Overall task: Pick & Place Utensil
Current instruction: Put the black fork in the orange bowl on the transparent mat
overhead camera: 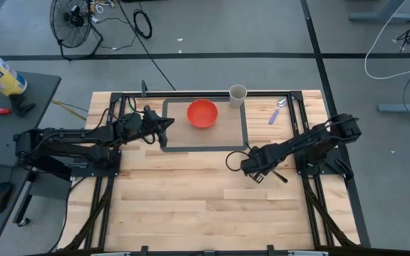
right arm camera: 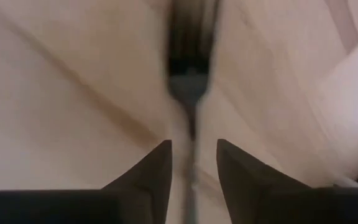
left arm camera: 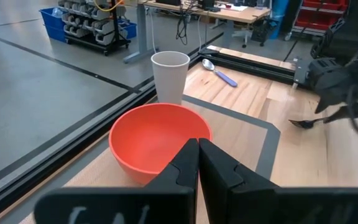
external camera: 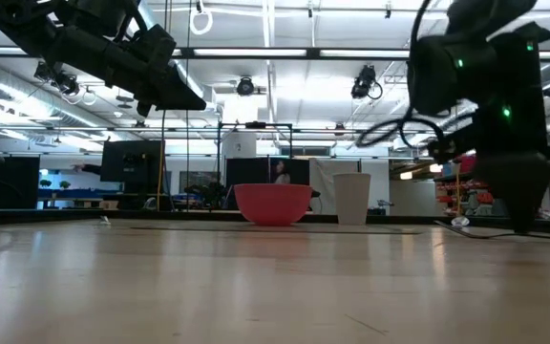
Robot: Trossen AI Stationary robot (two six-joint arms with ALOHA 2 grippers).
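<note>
On the right side of the pale plank surface [overhead camera: 191, 206], I've got the right gripper [overhead camera: 256, 173] down low over a dark fork [right arm camera: 190, 93]. In my right wrist view the fork is a thin metal stem running between the two dark wedge-shaped fingers [right arm camera: 151, 171], with its broader head lying further out on the wood. The fingers stand slightly apart, one on each side of the stem, and I can't see them pinching it; whether they touch it I can't tell. From above, the fork [overhead camera: 276, 175] shows as a slim dark sliver just beside the gripper, lying flat on the boards. Over on the left, the left gripper [overhead camera: 164, 128] hangs above the surface at the edge of the dark-bordered rectangle [overhead camera: 244, 128], its fingers [left arm camera: 219, 168] pressed together with nothing between them. Straight ahead of it sits the red bowl [left arm camera: 159, 140], smooth, round, matte, and empty as far as I can see. Just to the right of the bowl, and slightly back, stands a plain white cup [left arm camera: 169, 76], upright, slightly tapered. Further back, near the black frame, a spoon [left arm camera: 217, 70] lies flat, with a shiny bowl and a purple handle, well apart from the right gripper.
</note>
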